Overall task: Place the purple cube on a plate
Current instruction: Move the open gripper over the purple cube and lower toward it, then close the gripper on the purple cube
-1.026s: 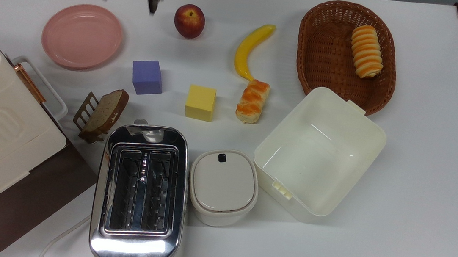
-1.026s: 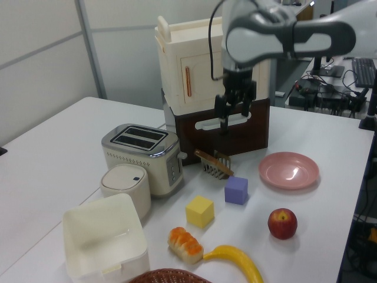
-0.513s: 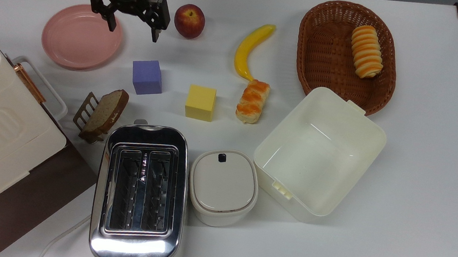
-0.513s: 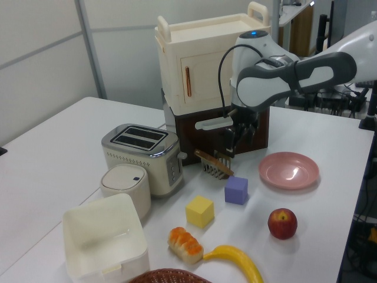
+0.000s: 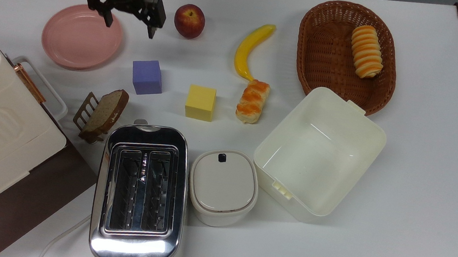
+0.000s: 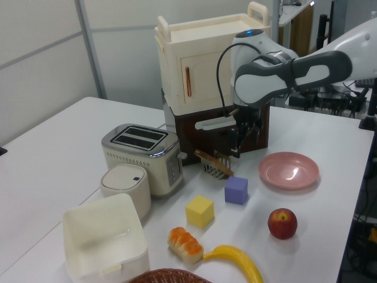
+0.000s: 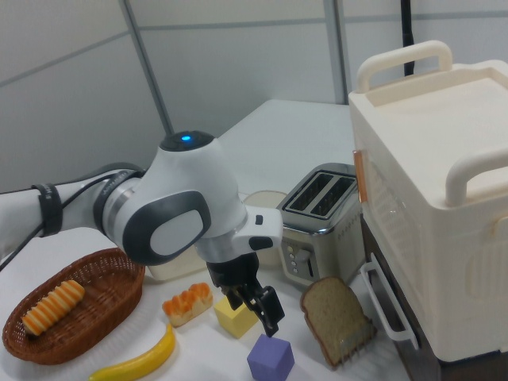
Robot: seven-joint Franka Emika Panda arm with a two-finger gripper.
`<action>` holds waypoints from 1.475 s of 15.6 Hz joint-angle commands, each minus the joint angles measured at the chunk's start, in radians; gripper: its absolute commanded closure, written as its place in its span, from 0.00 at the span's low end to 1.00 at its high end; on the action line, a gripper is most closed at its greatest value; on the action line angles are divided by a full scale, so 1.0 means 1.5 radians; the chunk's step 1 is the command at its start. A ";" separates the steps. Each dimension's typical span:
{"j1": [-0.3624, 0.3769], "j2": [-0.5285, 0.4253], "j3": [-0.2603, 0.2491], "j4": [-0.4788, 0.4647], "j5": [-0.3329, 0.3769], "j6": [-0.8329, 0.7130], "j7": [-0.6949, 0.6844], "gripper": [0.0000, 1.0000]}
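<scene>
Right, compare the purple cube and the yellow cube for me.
Colour: the purple cube is lavender, the yellow cube pale yellow. Place: in the top view the purple cube sits nearer the pink plate, the yellow cube nearer the glazed pastry. The open gripper hangs closer to the purple cube. Both are plain, similar-sized cubes resting flat on the table, untouched.

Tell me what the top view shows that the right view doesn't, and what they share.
Only in the top view: the plate and the apple.

Only in the right view: the arm's bulky joint with a blue light and grey wall panels behind.

Both: the open gripper, the purple cube, the yellow cube, toaster, banana and wicker basket.
</scene>
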 commanded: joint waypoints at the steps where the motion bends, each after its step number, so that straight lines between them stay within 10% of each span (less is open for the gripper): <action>1: -0.003 0.025 0.011 0.004 -0.007 0.027 -0.007 0.00; 10: -0.113 0.078 0.135 -0.005 -0.039 0.046 -0.006 0.00; 23: -0.120 0.136 0.171 0.004 -0.109 0.049 -0.006 0.00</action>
